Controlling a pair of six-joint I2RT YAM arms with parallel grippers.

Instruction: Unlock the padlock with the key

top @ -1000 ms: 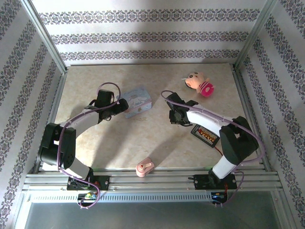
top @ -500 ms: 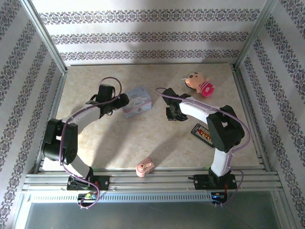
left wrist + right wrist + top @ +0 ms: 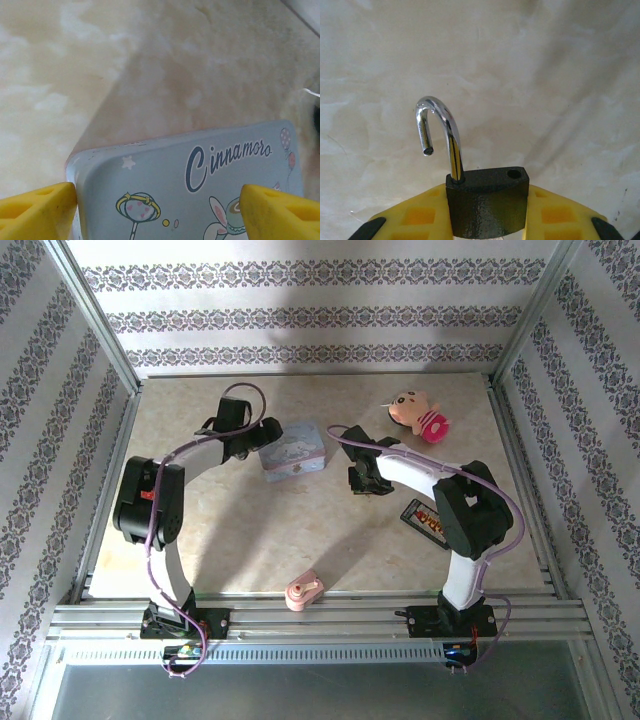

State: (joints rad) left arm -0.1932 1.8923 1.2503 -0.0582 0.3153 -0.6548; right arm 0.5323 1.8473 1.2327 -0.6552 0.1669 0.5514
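The right hand [image 3: 487,222] is clamped on the padlock [image 3: 487,200]: its two yellow fingers [image 3: 420,216] press the small black body from either side, and the lock stands upright between them. The silvery shackle [image 3: 440,125] rises from the body's 9 o'clock side and hooks over. Its free end hangs in the air, out of the socket hole on the 3 o'clock side of the top face, so the lock is open.

From above, the right hand [image 3: 358,482] sits just off the middle of the counter [image 3: 250,530] toward 3 o'clock, so the padlock is there, held above the marbled surface.

The left hand [image 3: 266,435] is at the blue cartoon tin [image 3: 295,452], which lies toward 11 o'clock from the counter's middle. In its wrist view the left hand [image 3: 157,212] is spread wide, with the tin [image 3: 200,170] between the two yellow fingers [image 3: 35,210]. One finger is right at the tin's corner and the other over the lid. I cannot tell whether they press it.

A pink plush [image 3: 418,415] lies toward 1 o'clock, a dark flat packet [image 3: 428,523] toward 4 o'clock, and a pink toy lump [image 3: 303,590] at 6 o'clock near the front edge.
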